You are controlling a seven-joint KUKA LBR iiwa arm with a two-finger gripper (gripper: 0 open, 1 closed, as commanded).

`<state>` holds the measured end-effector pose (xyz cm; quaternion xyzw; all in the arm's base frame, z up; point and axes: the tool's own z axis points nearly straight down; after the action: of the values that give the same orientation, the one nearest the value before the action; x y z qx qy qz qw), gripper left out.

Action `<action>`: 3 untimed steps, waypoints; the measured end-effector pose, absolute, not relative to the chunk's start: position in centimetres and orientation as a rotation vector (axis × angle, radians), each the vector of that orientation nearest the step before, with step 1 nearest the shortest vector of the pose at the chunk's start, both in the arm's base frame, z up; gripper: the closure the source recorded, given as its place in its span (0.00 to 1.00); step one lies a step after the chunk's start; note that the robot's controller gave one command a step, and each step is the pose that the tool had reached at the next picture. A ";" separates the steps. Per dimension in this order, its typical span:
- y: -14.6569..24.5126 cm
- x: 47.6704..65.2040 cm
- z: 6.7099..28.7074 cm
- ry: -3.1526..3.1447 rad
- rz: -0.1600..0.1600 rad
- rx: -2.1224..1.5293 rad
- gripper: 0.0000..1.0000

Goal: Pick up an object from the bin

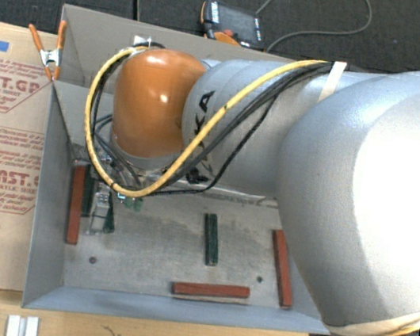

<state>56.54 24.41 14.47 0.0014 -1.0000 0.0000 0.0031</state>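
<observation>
Gripper [107, 203]: I see it low by the left wall of the bin [46, 255].
Grip state: I cannot tell.
Nearest thing: dark green bar [109, 220], at the gripper, beside the red-brown bar [73, 215] along that wall.

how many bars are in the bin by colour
red bars: 3
green bars: 1
dark piece under the gripper: maybe 1 more green bar, too hidden to tell
total: 4 sure, 5 at most
</observation>
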 end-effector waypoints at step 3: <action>17.0 58.4 8.2 -2.935 -0.004 1.127 1.00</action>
<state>58.40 17.04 8.20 0.3586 -0.9335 -0.0013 -0.0010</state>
